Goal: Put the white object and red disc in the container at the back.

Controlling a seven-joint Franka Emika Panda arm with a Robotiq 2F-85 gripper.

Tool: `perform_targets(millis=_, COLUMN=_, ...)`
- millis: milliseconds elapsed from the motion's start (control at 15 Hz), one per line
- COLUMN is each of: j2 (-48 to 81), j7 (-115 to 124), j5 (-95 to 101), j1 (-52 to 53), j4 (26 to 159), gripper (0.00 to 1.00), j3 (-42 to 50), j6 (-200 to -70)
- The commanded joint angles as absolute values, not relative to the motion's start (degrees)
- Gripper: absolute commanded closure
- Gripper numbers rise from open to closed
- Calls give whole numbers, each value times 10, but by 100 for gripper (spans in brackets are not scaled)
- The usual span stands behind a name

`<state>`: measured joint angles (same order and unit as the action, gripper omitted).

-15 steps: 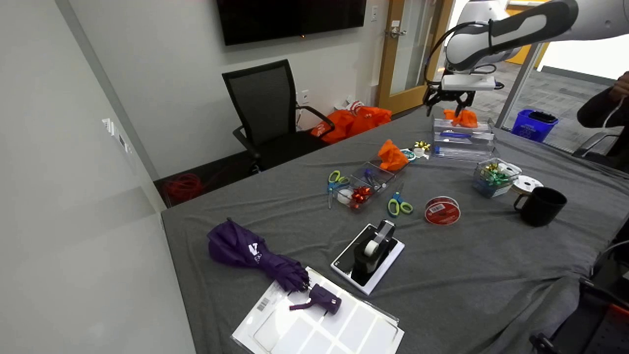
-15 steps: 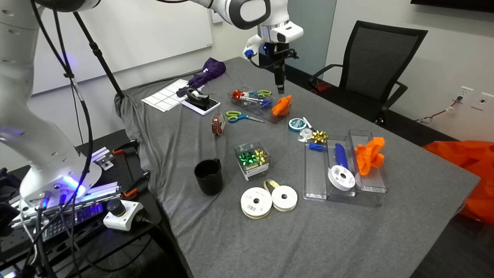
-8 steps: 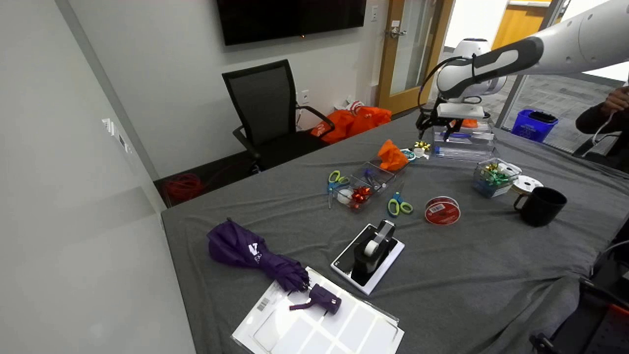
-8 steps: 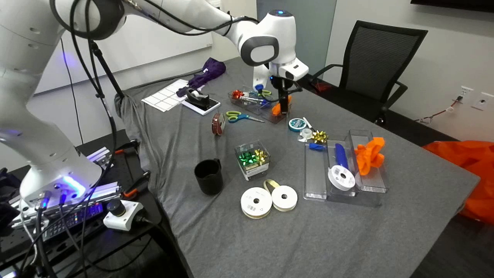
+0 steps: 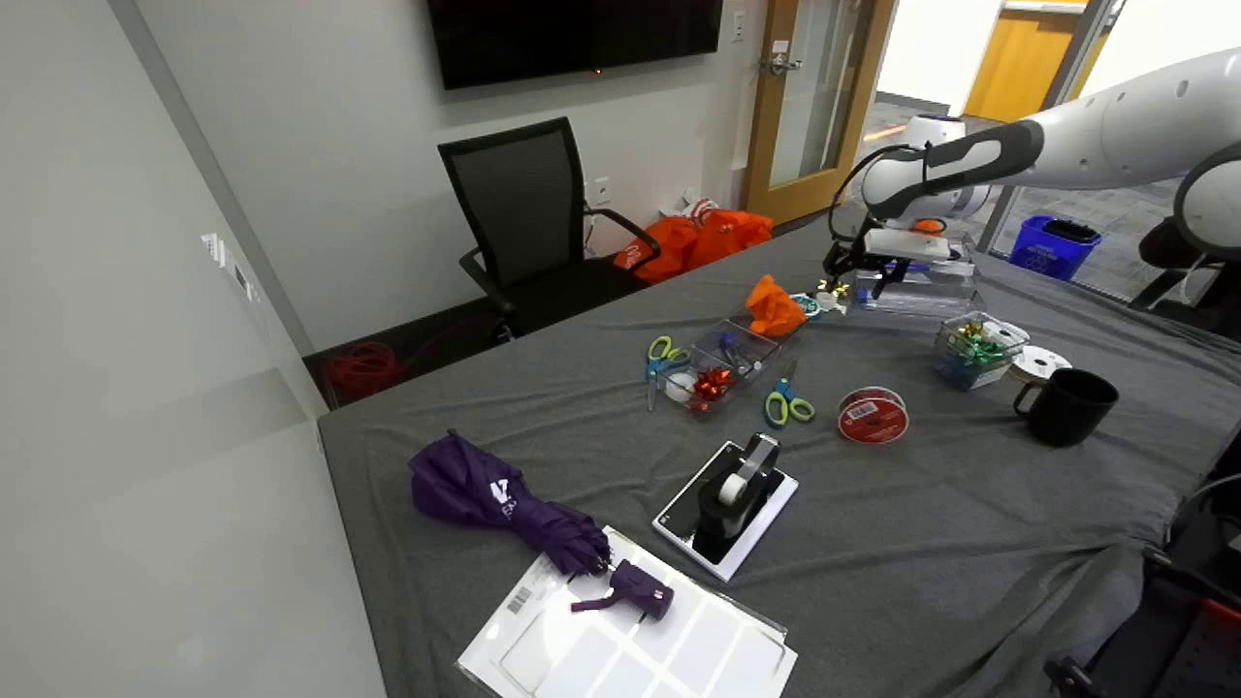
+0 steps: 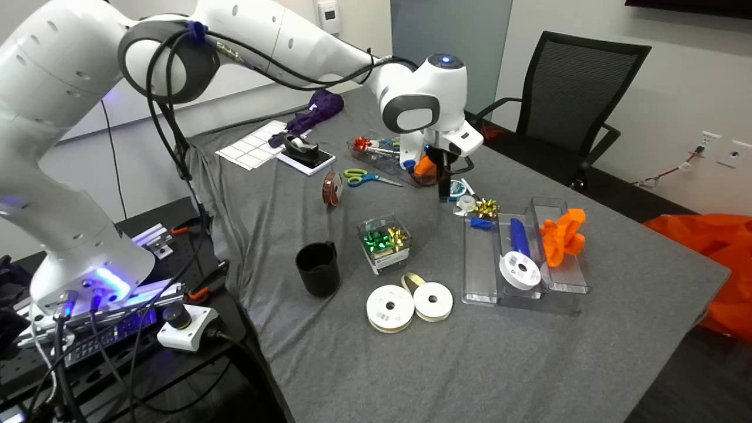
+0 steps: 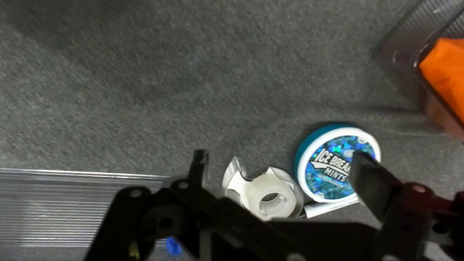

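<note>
In an exterior view, red disc (image 5: 873, 417) is standing six o'clock from gripper (image 5: 855, 288). In an exterior view, white tape roll (image 6: 466, 203) is lying three o'clock from gripper. Wrist view: fingers (image 7: 371, 185) are standing well apart.

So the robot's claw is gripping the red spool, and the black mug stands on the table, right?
Not quite: both exterior views show the red spool on the table, and the wrist view shows the claw open. The black mug does stand on the table.
</note>
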<state>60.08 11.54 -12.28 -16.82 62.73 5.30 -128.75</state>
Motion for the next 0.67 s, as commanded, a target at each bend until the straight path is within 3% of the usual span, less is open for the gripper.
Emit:
perform_targets(millis=0, j2=653, j7=144, j5=-99, j1=-160, j4=558, gripper=0, j3=76, j6=-1281)
perform_targets(millis=600, j2=733, j7=218, j5=-68, j1=-154, j4=463, gripper=0, j3=91, j6=-1269)
